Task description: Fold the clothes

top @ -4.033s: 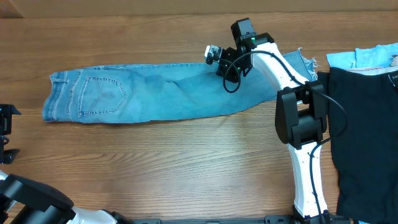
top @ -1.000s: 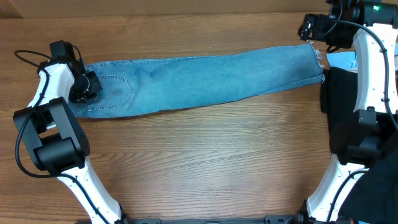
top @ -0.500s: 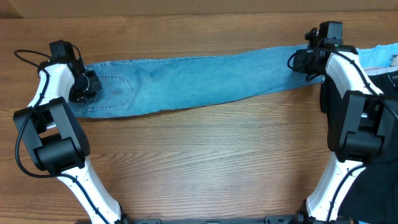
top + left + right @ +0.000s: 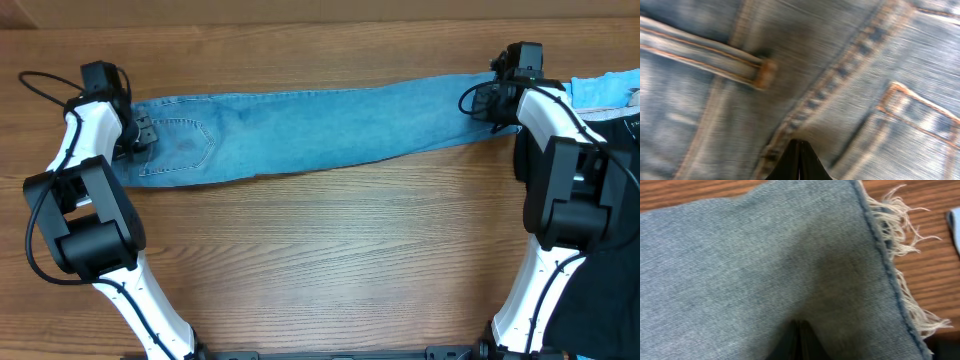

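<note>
The jeans, pressed down at both ends
Lying left to right across the upper frame; left claw presses on the waist, right claw near the frayed hem

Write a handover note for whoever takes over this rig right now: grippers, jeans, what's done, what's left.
The left gripper is shut, empty, on top of the jeans at the waistband end, beside the back pocket.
The right gripper is shut, empty, on top of the jeans near the frayed hem.
The jeans lie flat across the table as one long strip.
Done: laid out, pressed down at both ends.
Left: no crosswise fold yet; probably bring one end over the other.
</note>
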`<state>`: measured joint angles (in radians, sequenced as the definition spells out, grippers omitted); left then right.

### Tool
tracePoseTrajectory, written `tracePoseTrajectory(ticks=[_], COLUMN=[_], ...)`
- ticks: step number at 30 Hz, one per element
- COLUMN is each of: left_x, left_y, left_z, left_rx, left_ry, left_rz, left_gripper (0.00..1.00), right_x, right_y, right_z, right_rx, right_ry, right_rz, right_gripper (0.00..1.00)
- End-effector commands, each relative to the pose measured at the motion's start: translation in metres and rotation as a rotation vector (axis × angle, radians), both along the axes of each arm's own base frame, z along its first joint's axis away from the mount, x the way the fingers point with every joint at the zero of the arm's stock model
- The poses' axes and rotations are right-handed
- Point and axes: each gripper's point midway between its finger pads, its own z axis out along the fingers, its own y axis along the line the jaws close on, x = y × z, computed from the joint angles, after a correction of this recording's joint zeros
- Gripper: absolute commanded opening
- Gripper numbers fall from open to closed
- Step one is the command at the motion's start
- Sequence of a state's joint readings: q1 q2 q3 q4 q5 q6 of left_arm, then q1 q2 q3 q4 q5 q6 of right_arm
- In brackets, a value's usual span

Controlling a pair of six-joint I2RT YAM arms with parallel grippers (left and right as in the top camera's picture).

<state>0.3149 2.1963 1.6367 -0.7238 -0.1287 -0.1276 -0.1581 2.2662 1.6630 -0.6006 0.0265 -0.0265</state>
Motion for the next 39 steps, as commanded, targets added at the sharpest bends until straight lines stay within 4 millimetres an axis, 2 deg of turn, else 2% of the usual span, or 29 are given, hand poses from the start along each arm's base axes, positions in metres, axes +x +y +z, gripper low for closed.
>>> tracePoseTrajectory(ticks=[1,3,5,7,8,10,12,13,14,15,16,18,19,20,21,22,24,27,29,31,34,39], left_x=[-0.026,-0.032,-0.033,-0.029,-0.024,-0.008,0.028,0.041,0.048,0.048,0.043,0.022,0.018,0.015,0.011,0.008,0.002,-0.017,-0.033,-0.045,-0.057,-0.076], left_y=[0.057,0.069,0.076,0.08,0.082,0.084,0.076,0.06,0.04,0.018,-0.001,-0.049,-0.063,-0.075,-0.087,-0.093,-0.096,-0.092,-0.082,-0.063,-0.026,0.029], left_z=[-0.018,-0.028,-0.03,-0.025,-0.017,0.014,0.091,0.122,0.138,0.141,0.137,0.107,0.093,0.078,0.056,0.04,0.02,-0.01,-0.027,-0.036,-0.038,-0.036], left_rx=[0.086,0.06,0.052,0.076,0.092,0.102,0.117,0.078,0.029,-0.039,-0.097,-0.226,-0.247,-0.257,-0.262,-0.264,-0.268,-0.236,-0.172,-0.069,0.029,0.041], left_ry=[0.057,0.059,0.048,0.043,0.035,-0.016,-0.171,-0.243,-0.277,-0.272,-0.24,-0.099,-0.068,-0.045,-0.024,-0.016,-0.005,0.041,0.085,0.12,0.139,0.132], left_rz=[0.15,0.181,0.195,0.156,0.147,0.139,0.102,0.064,0.021,-0.013,-0.031,-0.066,-0.075,-0.081,-0.102,-0.11,-0.107,-0.083,-0.061,-0.033,0.039,0.16], left_gripper=[0.04,0.04,0.04,0.04,0.04,0.04,0.04,0.04,0.04,0.04,0.04,0.04,0.04,0.04,0.04,0.04,0.04,0.04,0.04,0.04,0.04,0.04], right_x=[-0.052,-0.059,-0.058,-0.058,-0.057,-0.046,-0.026,-0.018,-0.012,-0.007,-0.004,-0.009,-0.015,-0.02,-0.027,-0.03,-0.037,-0.05,-0.065,-0.072,-0.072,-0.067], right_y=[-0.066,-0.075,-0.074,-0.075,-0.073,-0.069,-0.052,-0.041,-0.026,-0.001,0.023,0.097,0.126,0.145,0.173,0.183,0.201,0.223,0.22,0.195,0.148,0.086], right_z=[-0.046,-0.048,-0.049,-0.048,-0.048,-0.035,0.003,0.022,0.038,0.054,0.065,0.08,0.08,0.078,0.071,0.066,0.05,0.009,-0.016,-0.032,-0.039,-0.039], right_rx=[-0.082,-0.009,0.03,0.026,0.027,0.051,0.112,0.137,0.165,0.223,0.28,0.444,0.491,0.501,0.48,0.457,0.407,0.388,0.372,0.271,0.127,0.104], right_ry=[0.195,0.194,0.183,0.182,0.18,0.158,0.116,0.103,0.097,0.085,0.077,0.094,0.121,0.141,0.171,0.184,0.202,0.22,0.255,0.289,0.32,0.313], right_rz=[-0.149,-0.172,-0.17,-0.163,-0.161,-0.146,-0.102,-0.075,-0.045,0.006,0.055,0.196,0.245,0.279,0.331,0.352,0.389,0.434,0.427,0.38,0.292,0.162], right_gripper=[0.04,0.04,0.04,0.04,0.04,0.04,0.04,0.04,0.04,0.04,0.04,0.04,0.04,0.04,0.04,0.04,0.04,0.04,0.04,0.04,0.04,0.04])
